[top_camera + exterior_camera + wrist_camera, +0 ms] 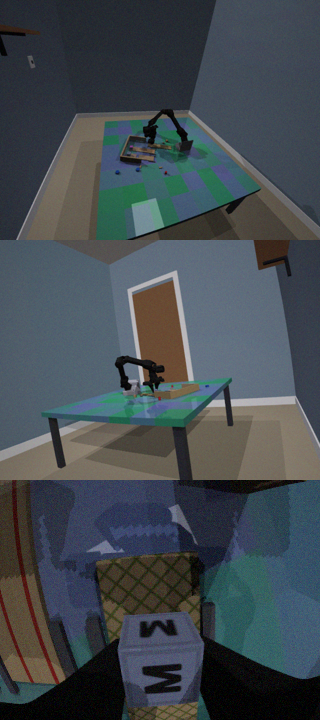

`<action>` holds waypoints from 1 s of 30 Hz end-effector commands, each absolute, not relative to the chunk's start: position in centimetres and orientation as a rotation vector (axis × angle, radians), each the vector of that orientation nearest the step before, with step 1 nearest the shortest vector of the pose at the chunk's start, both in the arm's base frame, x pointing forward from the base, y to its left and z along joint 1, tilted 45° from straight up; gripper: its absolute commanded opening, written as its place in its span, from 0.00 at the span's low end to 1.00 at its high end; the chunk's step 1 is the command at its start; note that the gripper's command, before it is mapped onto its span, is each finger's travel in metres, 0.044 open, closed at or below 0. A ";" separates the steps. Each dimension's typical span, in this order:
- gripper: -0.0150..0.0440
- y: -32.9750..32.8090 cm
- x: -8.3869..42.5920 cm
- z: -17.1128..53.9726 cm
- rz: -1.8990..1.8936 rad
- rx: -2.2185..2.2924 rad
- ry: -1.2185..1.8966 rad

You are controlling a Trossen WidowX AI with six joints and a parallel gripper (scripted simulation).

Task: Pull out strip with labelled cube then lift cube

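Note:
The pale grey labelled cube (161,679), marked with a black M, is between the fingers of my gripper (151,142) (155,390) in the wrist view. The gripper is shut on it. The cube is over the far part of a strip (165,147) (145,582) with green crosshatching; I cannot tell whether they touch. This strip reaches out toward the arm's base. A strip with red lines (35,630) lies to its left in the wrist view. In the top view, two other strips (145,150) (146,157) stick out of the wooden frame.
The low wooden frame (125,147) (184,391) has walls near the gripper. A magenta cube (131,146) and a grey cube (128,153) are inside it. Blue pieces (117,172) (137,169), a red piece (165,172) and small tan pieces (160,167) lie outside.

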State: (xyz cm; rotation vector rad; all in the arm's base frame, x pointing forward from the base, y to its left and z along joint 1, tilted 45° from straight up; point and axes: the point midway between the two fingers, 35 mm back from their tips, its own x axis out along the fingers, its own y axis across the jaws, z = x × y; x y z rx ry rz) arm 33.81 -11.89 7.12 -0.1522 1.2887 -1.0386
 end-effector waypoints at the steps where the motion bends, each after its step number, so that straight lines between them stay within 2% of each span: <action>1: 0.25 -10.1 32.0 7.7 -1.033 -0.154 1.289; 16: 0.25 -8.2 28.3 7.5 -1.032 -0.158 1.292; 30: 0.25 -5.7 28.5 10.0 -1.032 -0.157 1.293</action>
